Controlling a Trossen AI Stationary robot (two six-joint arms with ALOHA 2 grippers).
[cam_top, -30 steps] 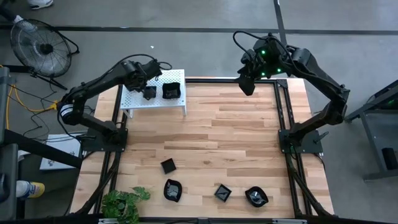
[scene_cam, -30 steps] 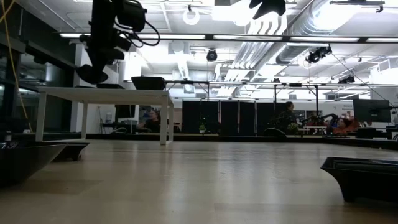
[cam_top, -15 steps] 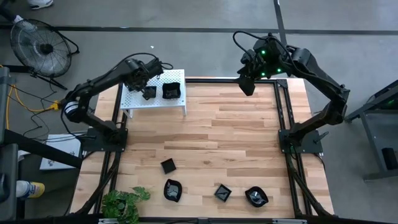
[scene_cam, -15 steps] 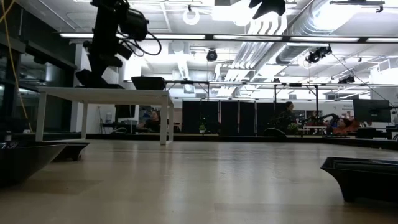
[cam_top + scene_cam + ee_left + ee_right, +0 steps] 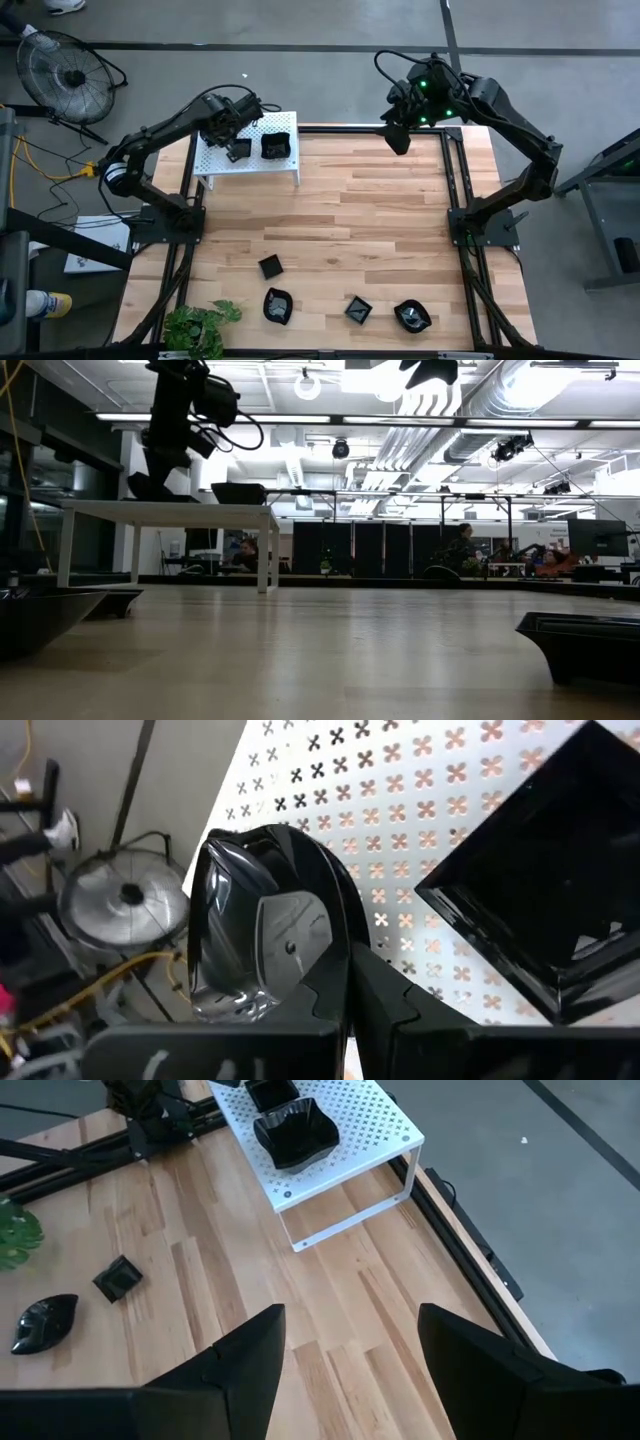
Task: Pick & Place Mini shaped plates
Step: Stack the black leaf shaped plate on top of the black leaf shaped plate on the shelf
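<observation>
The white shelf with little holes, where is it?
The white perforated metal shelf stands at the wooden table's far left corner in the high view, under the left gripper.

Bright, even overhead lighting; ceiling lamps (image 5: 310,385) glare in the low view, foreground blurred.

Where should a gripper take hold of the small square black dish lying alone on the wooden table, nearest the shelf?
Judging by the high view, the small square glossy black dish sits flat, clear of neighbours, turned diagonal to the wooden table edges. Best come straight down and pinch one raised rim wall, one finger inside, one outside, wrist turned to match.
</observation>
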